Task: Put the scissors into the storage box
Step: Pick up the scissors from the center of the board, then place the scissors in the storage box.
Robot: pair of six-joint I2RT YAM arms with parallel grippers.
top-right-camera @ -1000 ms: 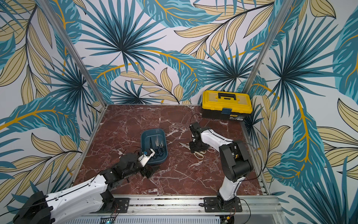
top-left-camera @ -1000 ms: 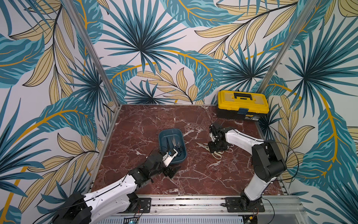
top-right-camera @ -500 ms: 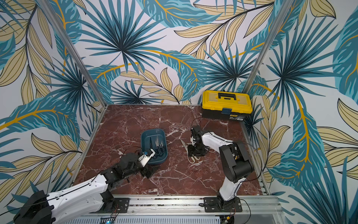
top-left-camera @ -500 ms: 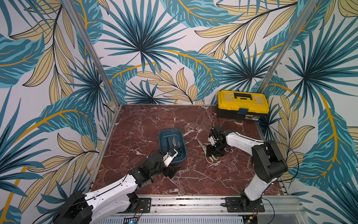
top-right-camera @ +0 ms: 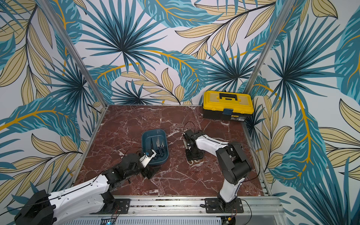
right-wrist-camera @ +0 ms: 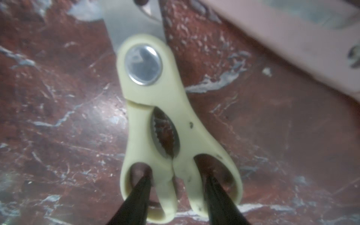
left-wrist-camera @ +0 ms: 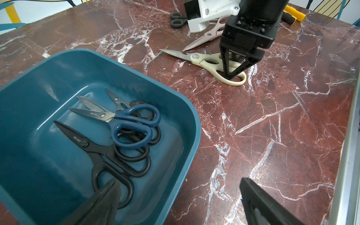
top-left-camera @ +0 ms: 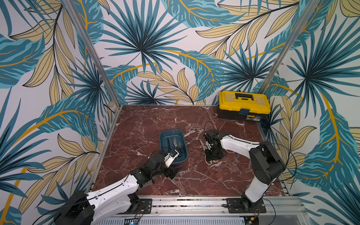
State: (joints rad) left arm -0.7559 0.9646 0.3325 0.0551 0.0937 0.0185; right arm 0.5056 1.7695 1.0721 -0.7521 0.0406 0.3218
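The teal storage box (top-left-camera: pixel 171 131) (top-right-camera: pixel 153 130) (left-wrist-camera: pixel 194 120) holds several scissors, a blue-handled pair (left-wrist-camera: pixel 134 124) on top of black-handled ones (left-wrist-camera: pixel 109 155). To its right, cream-handled scissors (left-wrist-camera: pixel 206 63) (right-wrist-camera: pixel 155 93) (top-left-camera: pixel 209 161) lie flat on the marble. My right gripper (left-wrist-camera: pixel 231 77) (right-wrist-camera: pixel 175 173) (top-left-camera: pixel 213 155) points down on them, one finger in each handle loop, shut on the two inner bars. My left gripper (left-wrist-camera: pixel 179 181) (top-left-camera: pixel 174 165) stands wide open at the box's near corner, one finger over the box, one over the marble.
Behind the right gripper lie a pinkish-handled pair of scissors (left-wrist-camera: pixel 204 37), small black-handled scissors (left-wrist-camera: pixel 177 19) and yellow-and-black pliers (left-wrist-camera: pixel 292 13). A shut yellow-and-black toolbox (top-left-camera: pixel 243 105) (top-right-camera: pixel 228 105) stands at the back right corner. Patterned walls enclose the marble floor.
My right gripper has come nearer over the cream scissors' handles and narrowed its jaws; the scissors have turned, blades now pointing away. The left arm has not moved.
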